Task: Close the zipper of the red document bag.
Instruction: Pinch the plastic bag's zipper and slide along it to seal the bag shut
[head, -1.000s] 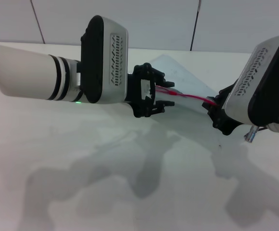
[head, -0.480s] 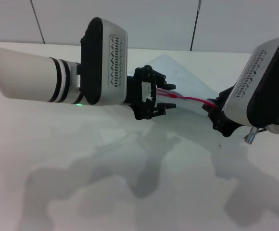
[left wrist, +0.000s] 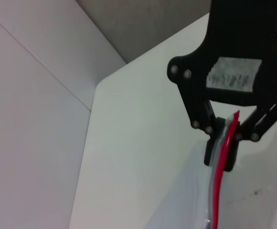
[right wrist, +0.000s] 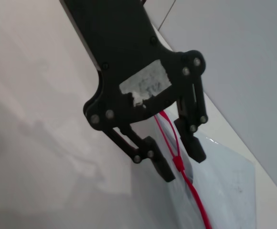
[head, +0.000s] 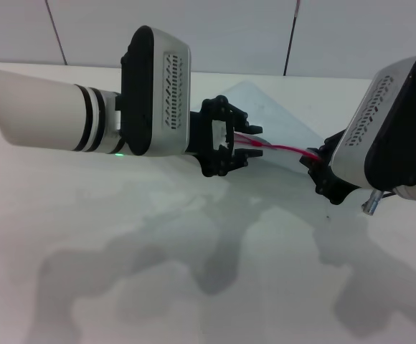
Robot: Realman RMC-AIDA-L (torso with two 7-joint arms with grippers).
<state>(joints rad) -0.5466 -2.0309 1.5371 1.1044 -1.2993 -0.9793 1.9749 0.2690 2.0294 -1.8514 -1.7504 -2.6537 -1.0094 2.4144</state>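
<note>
While the red document bag point(head: 265, 118) is held up off the white table point(head: 122, 251) by its zipper edge in the head view, its zipper point(head: 283, 149) runs as a thin red line between the two arms, with the left gripper point(head: 238, 143) at one end of that line and the right gripper point(head: 321, 166) at the other; from this view the right gripper's fingers are hidden under the wrist housing. Seen from the left wrist, the far gripper's two black fingers point(left wrist: 213, 143) are pressed together on the zipper's end point(left wrist: 227, 138), pinching that edge of the bag, and the red strip leads back from it toward the camera. Seen from the right wrist, the far gripper's fingers point(right wrist: 161, 164) stand spread, one on each side of the zipper point(right wrist: 188, 186), with a small red nub that looks like the slider point(right wrist: 177, 163) in the gap and no clear contact on it. The risk, as I judge it, is that these spread fingers close beside the slider rather than on it, or slip off so small a tab, and then the pull would only drag the bag. A loose anchoring pinch would let the strip buckle and jam the slider.
</note>
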